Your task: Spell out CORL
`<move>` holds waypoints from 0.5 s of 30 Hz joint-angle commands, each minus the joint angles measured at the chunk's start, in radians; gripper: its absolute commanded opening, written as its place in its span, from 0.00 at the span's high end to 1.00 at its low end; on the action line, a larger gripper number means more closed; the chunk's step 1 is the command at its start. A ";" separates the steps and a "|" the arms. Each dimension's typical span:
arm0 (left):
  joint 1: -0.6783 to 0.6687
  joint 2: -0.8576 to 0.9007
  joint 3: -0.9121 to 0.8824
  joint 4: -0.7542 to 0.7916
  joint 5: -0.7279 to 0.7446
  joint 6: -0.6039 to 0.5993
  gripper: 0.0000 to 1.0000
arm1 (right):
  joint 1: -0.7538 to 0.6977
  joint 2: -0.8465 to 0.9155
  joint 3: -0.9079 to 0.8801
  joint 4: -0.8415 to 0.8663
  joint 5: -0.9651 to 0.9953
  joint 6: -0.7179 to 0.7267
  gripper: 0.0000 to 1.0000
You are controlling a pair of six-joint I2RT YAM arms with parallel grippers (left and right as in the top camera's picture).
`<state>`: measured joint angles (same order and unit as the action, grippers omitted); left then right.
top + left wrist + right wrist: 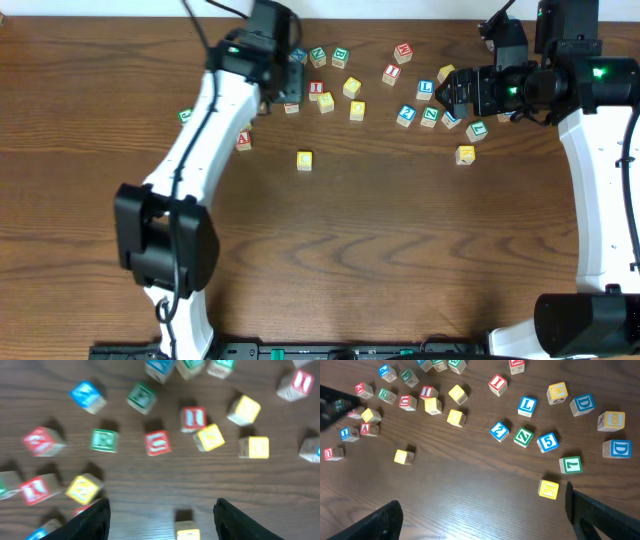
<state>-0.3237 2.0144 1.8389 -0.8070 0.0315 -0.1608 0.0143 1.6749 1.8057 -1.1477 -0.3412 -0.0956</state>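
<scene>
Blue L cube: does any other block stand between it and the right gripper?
Yes: in the right wrist view the blue 2 cube and green Z cube lie between the blue L cube and the open right gripper. Nothing rests on it, so reaching from above looks free.

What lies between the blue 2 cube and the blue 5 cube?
The green Z cube lies between the blue 2 cube and the blue 5 cube, seen in the right wrist view.
</scene>
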 commanded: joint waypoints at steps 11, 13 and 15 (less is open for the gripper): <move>-0.017 0.038 0.146 -0.115 -0.043 -0.024 0.35 | 0.000 0.001 0.024 -0.001 -0.009 -0.006 0.01; -0.018 0.038 0.146 -0.099 -0.043 -0.033 0.35 | 0.000 0.001 0.024 -0.001 -0.009 -0.006 0.01; -0.020 0.038 0.147 -0.081 -0.037 -0.043 0.35 | 0.000 0.001 0.024 -0.001 -0.008 -0.007 0.01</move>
<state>-0.3477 2.0571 1.9697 -0.9009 0.0120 -0.1852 0.0143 1.6749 1.8057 -1.1477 -0.3412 -0.0956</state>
